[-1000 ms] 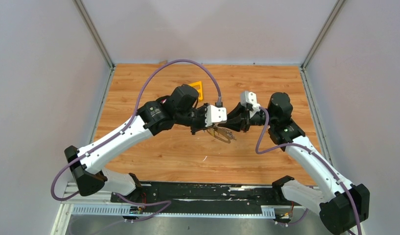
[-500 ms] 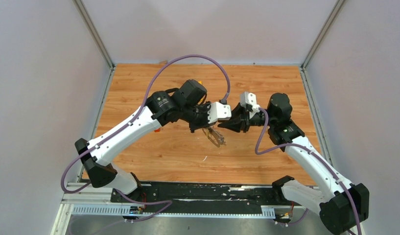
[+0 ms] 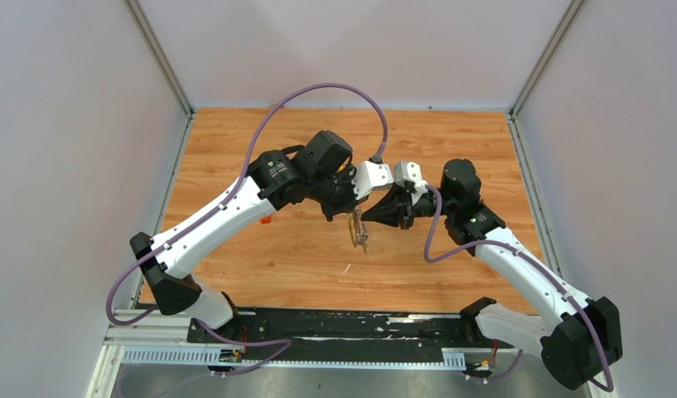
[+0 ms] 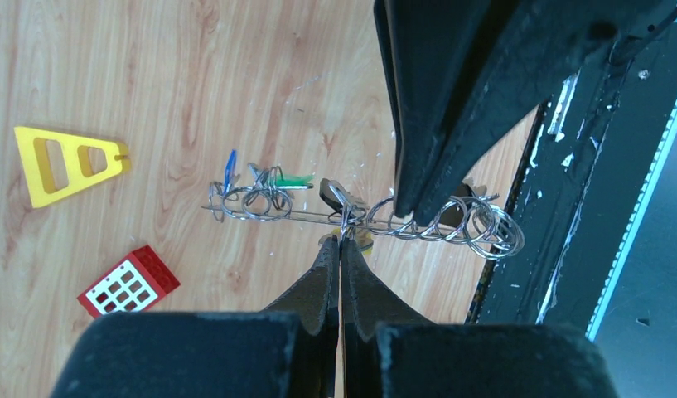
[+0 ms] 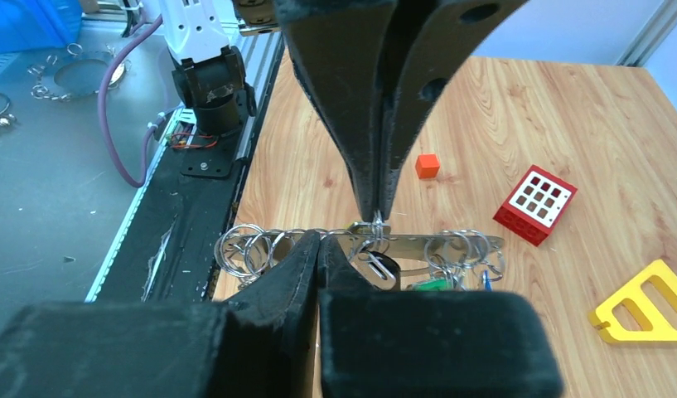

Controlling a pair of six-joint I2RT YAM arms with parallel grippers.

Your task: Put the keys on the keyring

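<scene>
Left wrist: left fingers (image 4: 325, 278) pressed together, pinching the keyring (image 4: 306, 218). Right fingers (image 4: 430, 141) clamp it too; keys (image 4: 295, 181) dangle above tabletop (image 4: 152, 83).

Large grey metal D-shaped keyring (image 4: 306, 219) seen edge-on, level, held above the table between right gripper (image 4: 408, 217) and left gripper (image 4: 341, 242), both pinched closed. Tiny silver keys (image 4: 295, 180) with blue, green and black heads hang on split rings threaded along it
</scene>
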